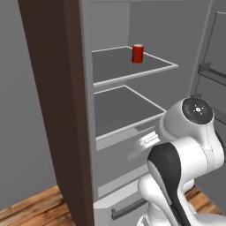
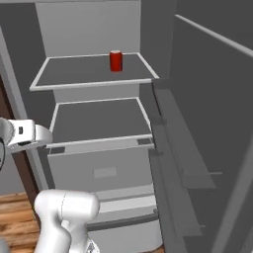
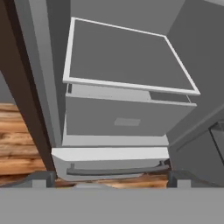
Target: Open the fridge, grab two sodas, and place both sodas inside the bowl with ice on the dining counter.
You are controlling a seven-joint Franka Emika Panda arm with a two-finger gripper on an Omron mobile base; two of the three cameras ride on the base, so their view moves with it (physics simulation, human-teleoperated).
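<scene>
Already open: tall light-grey fridge (image 1: 145,26), filling most of both base views, door (image 2: 207,99) swung wide to the right side of the frame, grey shelves bare apart from one drink. Below, lower drawer with its horizontal handle (image 3: 116,170), shut, low in the hand view above a strip of wooden floor (image 3: 19,140). Dark brown panel (image 1: 53,101) running down the left of the left base view, beside the fridge opening.

White arm bulking in the lower right of the left base view, folded low in front of the drawer. Pincer (image 3: 107,179) at the bottom of the hand view, two dark tips spread far apart, nothing between them, aimed at the empty middle shelf (image 3: 122,57) and the drawer rather than at the drink.

Smallest: red can (image 1: 137,54) with silver top, upright on the upper shelf, upper middle of both base views, well above the hand.

Judged progress: opening step done. Red can still to be reached, gripped and carried to the bowl. Second soda nowhere among these shelves, so its state unknown. Much of the job seemingly left.
</scene>
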